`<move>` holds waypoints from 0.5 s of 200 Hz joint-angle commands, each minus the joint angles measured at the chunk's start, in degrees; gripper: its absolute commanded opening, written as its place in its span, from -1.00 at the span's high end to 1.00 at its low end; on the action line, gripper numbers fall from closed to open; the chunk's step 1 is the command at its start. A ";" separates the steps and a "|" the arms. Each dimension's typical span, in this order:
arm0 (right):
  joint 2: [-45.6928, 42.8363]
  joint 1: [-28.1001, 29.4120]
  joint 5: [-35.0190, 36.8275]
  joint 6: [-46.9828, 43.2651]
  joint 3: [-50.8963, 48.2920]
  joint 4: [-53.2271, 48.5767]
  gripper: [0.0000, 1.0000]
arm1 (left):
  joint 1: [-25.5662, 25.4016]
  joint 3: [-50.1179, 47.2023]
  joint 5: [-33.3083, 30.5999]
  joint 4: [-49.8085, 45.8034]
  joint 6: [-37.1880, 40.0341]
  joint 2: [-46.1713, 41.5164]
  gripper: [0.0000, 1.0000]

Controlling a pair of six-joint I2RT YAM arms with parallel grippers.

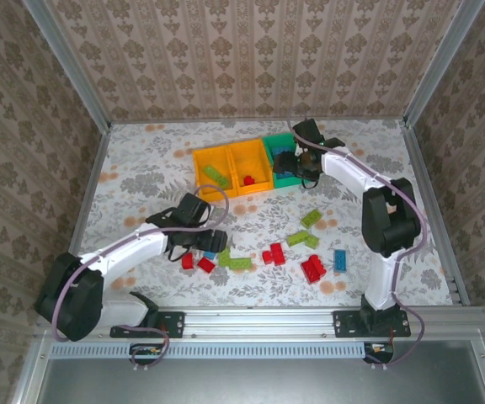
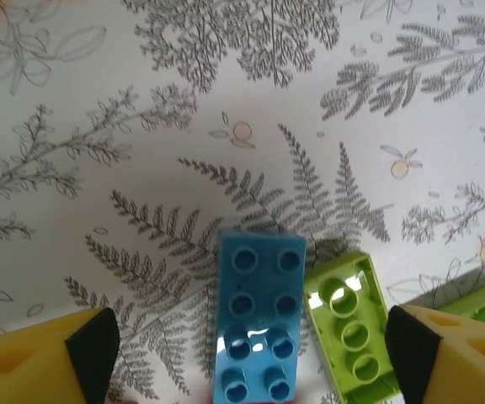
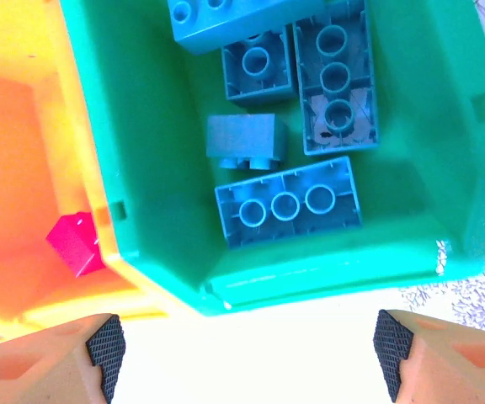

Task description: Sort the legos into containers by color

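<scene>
Your left gripper [image 2: 251, 358] has its fingers spread wide on either side of a glossy blue eight-stud brick [image 2: 259, 311] on the fern-printed table [image 2: 141, 126], and it holds nothing. A lime brick [image 2: 348, 332] lies just to the right of the blue one. Your right gripper [image 3: 249, 353] is also wide and empty, over the near wall of the smooth green bin [image 3: 141, 168]. In that bin, blue bricks [image 3: 289, 204] lie mostly upside down, with their hollow tubes showing. A red brick [image 3: 74, 244] sits in the orange-yellow bin [image 3: 23, 126] to the left.
</scene>
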 commanded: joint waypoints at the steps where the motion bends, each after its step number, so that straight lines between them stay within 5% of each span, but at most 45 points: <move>1: -4.25 0.39 0.99 0.66 -3.09 0.41 -0.62 | -0.49 -2.14 0.72 -1.08 0.75 -1.78 -0.61; 100: -13.57 -0.44 7.34 2.75 -15.06 -0.68 -0.67 | -0.67 -2.82 0.28 0.52 0.88 1.64 -0.37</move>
